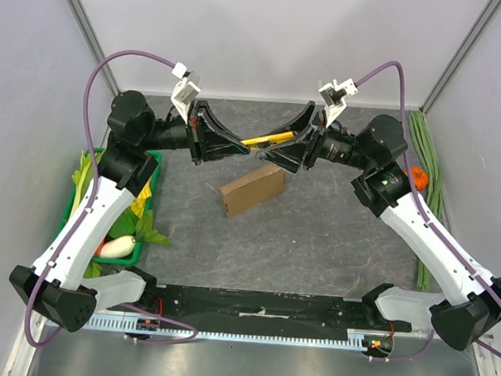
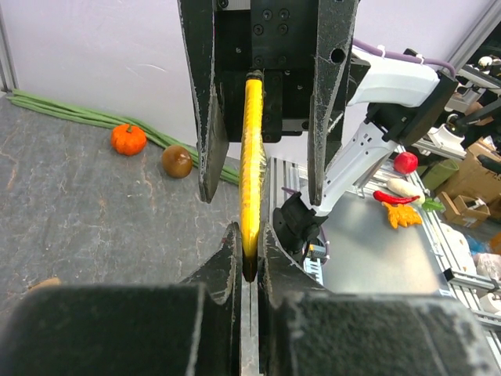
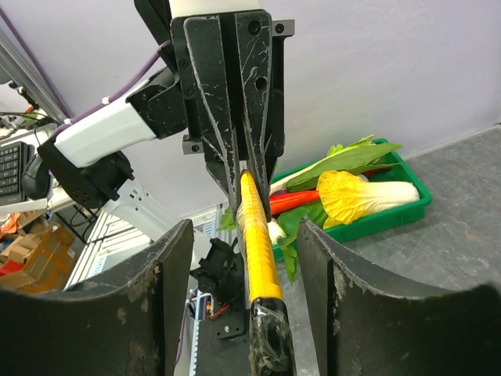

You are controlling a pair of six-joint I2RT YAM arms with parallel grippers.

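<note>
A brown cardboard box (image 1: 252, 189) lies on the grey mat just beneath the slim yellow stick with a black end (image 1: 267, 138), which is up in the air mid-table. The left gripper (image 2: 249, 251) is clamped on its yellow tip. The right gripper (image 3: 244, 231) stands wide, with the black end between its fingers and clear of both. A green plastic tray (image 1: 71, 194) of vegetables sits at the left edge, and long green beans (image 1: 428, 166) line the right wall. The left wrist view shows a small orange pumpkin (image 2: 128, 139) clearly beside them

Both arms reach up and bend inward, with the wrists about level, so the grippers face each other at the yellow tool (image 1: 267, 138). The left gripper (image 2: 249, 235) pinches one end of the tool with its fingers pressed together. The right gripper (image 3: 244, 231) is spread wide, one finger on each side of the tool's other end.
</note>
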